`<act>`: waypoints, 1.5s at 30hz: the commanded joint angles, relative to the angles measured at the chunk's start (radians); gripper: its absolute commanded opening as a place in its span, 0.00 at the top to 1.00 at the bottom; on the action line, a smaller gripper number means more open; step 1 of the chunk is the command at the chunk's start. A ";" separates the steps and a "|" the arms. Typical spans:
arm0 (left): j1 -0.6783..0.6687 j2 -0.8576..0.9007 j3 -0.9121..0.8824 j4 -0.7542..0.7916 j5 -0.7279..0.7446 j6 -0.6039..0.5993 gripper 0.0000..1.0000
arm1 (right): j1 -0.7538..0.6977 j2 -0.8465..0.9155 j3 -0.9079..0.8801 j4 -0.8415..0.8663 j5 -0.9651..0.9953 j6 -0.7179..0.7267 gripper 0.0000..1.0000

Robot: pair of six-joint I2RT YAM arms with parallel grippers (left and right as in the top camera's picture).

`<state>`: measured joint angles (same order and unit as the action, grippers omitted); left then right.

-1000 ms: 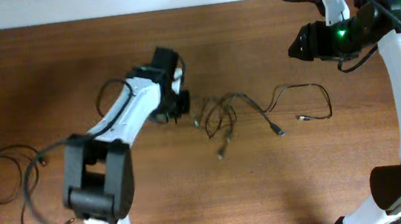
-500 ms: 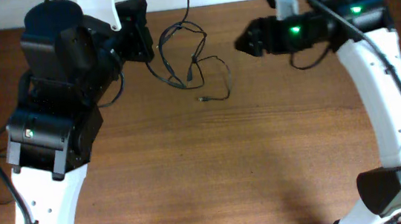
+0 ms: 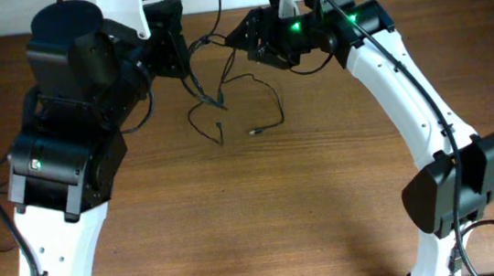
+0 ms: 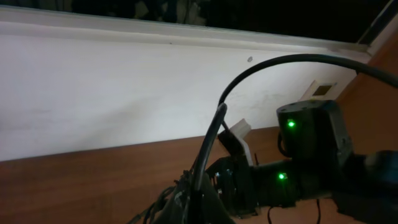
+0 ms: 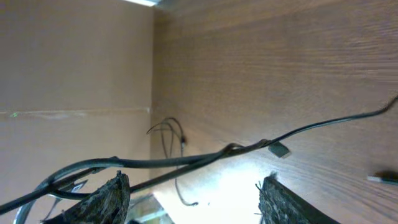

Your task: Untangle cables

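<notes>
While the left gripper point(image 3: 179, 55) sits clamped shut on the cables point(image 3: 214, 100) near the far edge of the table point(image 3: 327, 203), the right gripper point(image 5: 193, 190) is spread open, its 2 fingers point(image 5: 106, 200) wide apart. In the right wrist view, 2 strands cross just above the gap between those fingers, apart from both. A small plug point(image 5: 278, 149) sits on 1 of those strands, near the right-hand finger.

Overhead, the right gripper is just beside the upper part of the bundle, on its right. The left gripper holds the bundle from the left. The bundle is lifted, with loops drooping toward the wood below both grippers. 1 strand trails off to the right and ends in a metal-tipped connector point(image 3: 254, 132) on the table, apart from both grippers.

The left wrist view is dark at the bottom, so its fingers can't be made out. Thin strands bunch there, with the right arm point(image 4: 311, 149) showing 2 green lights in front of a white wall point(image 4: 93, 93).
</notes>
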<state>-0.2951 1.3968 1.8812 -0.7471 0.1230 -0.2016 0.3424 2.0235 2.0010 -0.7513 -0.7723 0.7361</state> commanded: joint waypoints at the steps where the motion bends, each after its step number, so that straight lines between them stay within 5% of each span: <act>1: 0.005 -0.017 0.002 0.014 0.010 0.005 1.00 | 0.039 0.011 0.011 0.010 -0.074 0.021 0.36; 6: 0.005 -0.007 0.002 0.014 0.011 0.005 1.00 | 0.131 0.057 0.011 0.024 -0.053 0.045 0.37; 7: 0.005 -0.007 0.002 0.014 0.011 0.005 1.00 | 0.123 0.076 0.011 0.053 -0.031 0.059 0.44; 10: 0.014 -0.008 0.002 0.012 -0.001 0.006 1.00 | 0.038 0.078 0.011 0.037 0.007 0.045 0.56; 12: 0.036 -0.012 0.002 0.010 0.000 0.006 1.00 | -0.069 0.080 0.010 -0.120 0.205 -0.005 0.57; 15: 0.036 -0.045 0.002 0.005 0.000 0.006 1.00 | -0.175 0.106 -0.006 -0.181 0.169 -0.172 0.55; 16: 0.036 -0.050 0.002 0.003 0.004 0.005 1.00 | -0.180 0.108 -0.006 -0.190 0.145 -0.187 0.48; 17: 0.036 -0.053 0.002 -0.002 0.023 0.005 1.00 | -0.175 0.108 -0.006 -0.195 0.121 -0.186 0.27; 18: 0.036 -0.051 0.002 -0.014 0.022 0.005 1.00 | -0.160 0.114 -0.006 -0.199 0.110 -0.175 0.17; 26: 0.036 -0.022 0.002 -0.054 0.022 0.005 1.00 | 0.008 0.293 -0.006 -0.063 0.060 0.059 0.14; 27: 0.036 -0.021 0.002 -0.053 0.022 0.005 1.00 | 0.026 0.309 -0.006 -0.056 0.057 0.066 0.16; 28: 0.036 -0.021 0.002 -0.053 0.022 0.005 1.00 | 0.044 0.329 -0.006 -0.053 0.058 0.066 0.32; 30: 0.036 -0.021 0.002 -0.055 -0.056 0.006 1.00 | 0.044 0.333 -0.006 -0.065 0.100 0.022 0.94; 36: 0.317 0.014 0.002 -0.127 -0.323 0.014 1.00 | -0.288 0.027 -0.005 -0.409 0.301 -0.346 0.96; 41: 0.512 0.082 0.002 -0.130 -0.382 0.017 1.00 | -0.588 -0.236 -0.006 -0.544 0.340 -0.419 0.96; 45: 0.586 0.088 0.002 -0.127 -0.382 0.017 1.00 | -0.779 -0.267 -0.006 -0.632 0.275 -0.508 0.96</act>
<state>0.2600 1.4830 1.8805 -0.8864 -0.2173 -0.1978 -0.3847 1.7790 1.9942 -1.3716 -0.4969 0.3084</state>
